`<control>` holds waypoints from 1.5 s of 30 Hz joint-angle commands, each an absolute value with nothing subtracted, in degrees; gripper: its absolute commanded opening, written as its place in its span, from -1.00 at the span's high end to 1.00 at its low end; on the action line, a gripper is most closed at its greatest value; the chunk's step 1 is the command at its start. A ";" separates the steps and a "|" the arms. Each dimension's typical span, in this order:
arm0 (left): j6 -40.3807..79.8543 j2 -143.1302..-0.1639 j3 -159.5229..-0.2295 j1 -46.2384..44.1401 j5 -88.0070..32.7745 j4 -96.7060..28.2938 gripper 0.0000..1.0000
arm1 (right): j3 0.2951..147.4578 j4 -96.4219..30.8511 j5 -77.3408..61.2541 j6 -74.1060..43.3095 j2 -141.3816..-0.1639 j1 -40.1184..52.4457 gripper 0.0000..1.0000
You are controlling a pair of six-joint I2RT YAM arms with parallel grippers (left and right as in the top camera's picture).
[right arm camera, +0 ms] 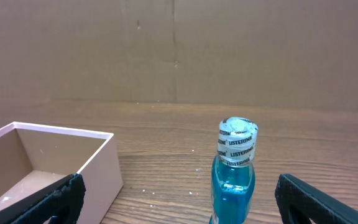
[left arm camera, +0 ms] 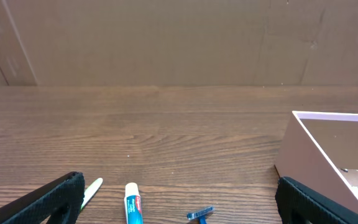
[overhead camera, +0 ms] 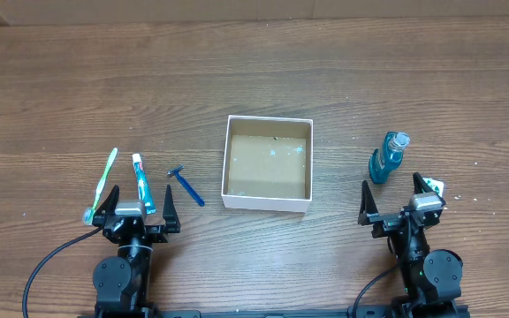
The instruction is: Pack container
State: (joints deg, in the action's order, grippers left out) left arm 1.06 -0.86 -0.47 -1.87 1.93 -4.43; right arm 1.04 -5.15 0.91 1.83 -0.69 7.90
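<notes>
The container (overhead camera: 265,201) sits open-topped in the middle of the table (overhead camera: 60,88), between the two arms, so either one can reach it. Its brown floor holds nothing but a few pale specks, so packing looks not yet begun. The goods are split by side, apparently to give each arm its own share. To the left lie a toothbrush (overhead camera: 102,184), a toothpaste tube (overhead camera: 141,184) and a blue razor (overhead camera: 186,186), all flat, apart from one another and clear of the box. To the right a blue mouthwash bottle (overhead camera: 387,157) stands upright, with a small white-and-green item (overhead camera: 433,186) just near of it. The left gripper (overhead camera: 141,199) is released and empty, its fingers spread either side of the tube's near end. The right gripper (overhead camera: 390,190) is likewise released and empty, facing the bottle.
</notes>
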 commanded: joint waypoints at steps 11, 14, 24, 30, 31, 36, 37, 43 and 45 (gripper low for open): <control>4.16 -0.25 -0.27 -1.85 1.85 -4.23 -1.00 | 0.49 -4.19 6.92 -10.92 -0.19 7.75 -1.00; 6.66 -0.27 -0.27 -1.85 1.72 -4.23 -1.00 | 1.02 -4.62 7.68 -12.49 -0.60 7.75 -1.00; 7.75 -2.07 -7.49 -1.85 0.64 -9.41 -1.00 | 12.25 -5.32 7.49 -12.05 -15.40 7.75 -1.00; 7.73 -11.81 -18.96 -1.85 1.17 -14.50 -1.00 | 29.39 -11.33 7.46 -12.03 -32.60 7.75 -1.00; 7.73 -14.04 -21.23 -1.85 1.61 -15.25 -1.00 | 33.01 -13.98 7.46 -12.03 -35.81 7.75 -1.00; 7.70 -27.24 -34.50 -1.85 2.00 -22.90 -1.00 | 53.23 -30.63 7.42 -11.79 -52.60 7.75 -1.00; 7.73 -29.93 -37.12 -1.85 1.98 -25.12 -1.00 | 56.86 -33.82 7.44 -11.79 -55.44 7.75 -1.00; 7.75 -46.41 -53.98 -1.85 1.85 -42.94 -1.00 | 76.14 -52.21 7.01 -6.90 -71.29 7.75 -1.00; 7.73 -50.65 -58.46 -1.85 1.85 -47.86 -1.00 | 79.94 -56.97 4.93 -5.54 -74.85 7.75 -1.00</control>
